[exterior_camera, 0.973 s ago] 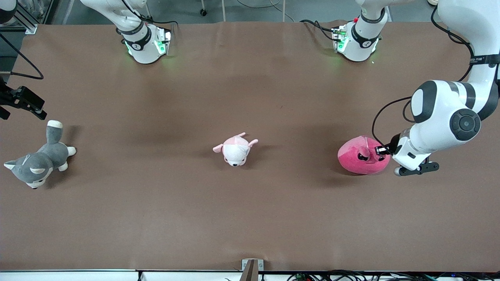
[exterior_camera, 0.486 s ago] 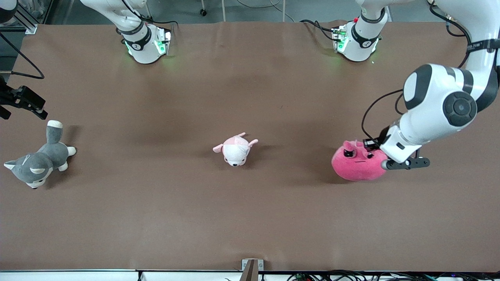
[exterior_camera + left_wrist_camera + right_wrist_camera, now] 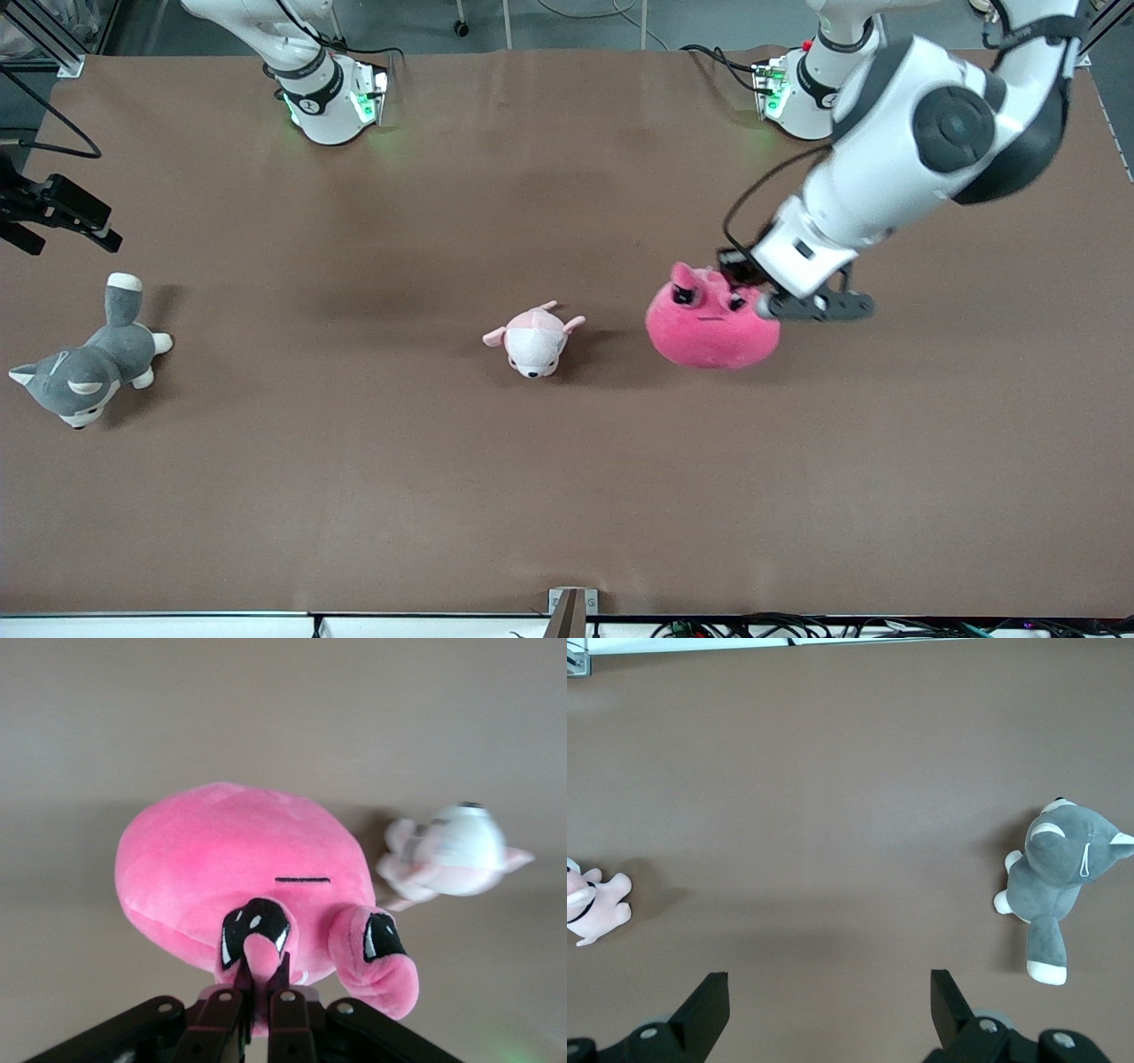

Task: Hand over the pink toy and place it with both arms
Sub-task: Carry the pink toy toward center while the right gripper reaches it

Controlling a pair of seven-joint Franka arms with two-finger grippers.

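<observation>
Left gripper [image 3: 259,997] jaws were pinched tight on a small fold of plush near one eye of the pink toy [image 3: 711,321], close to an ear. Toy hung from that pinch, clear of the table [image 3: 567,496], in the air just beside the pale pink-and-white plush [image 3: 534,338], on that plush's side toward the left arm's end. Wrist view showed the round body sagging away below the fingers, face with line mouth toward the camera.

Right gripper [image 3: 824,1010] jaws were spread wide, nothing between them; it hovered over bare table between the grey plush dog [image 3: 84,368] and the pale plush. Right arm waited at its own end.

Handling, as judged: toy looked light and very soft, stuffing yielding, fabric slightly fuzzy so not slippery. A thin pinch of cloth carries it but lets it swing and droop. Body too broad for the jaws to span; a grip across the middle would likely just squash and slide off. Better hold for the receiving gripper: a bunched fold low on the body, or the free ear, well apart from the left fingers [image 3: 285,1019].
</observation>
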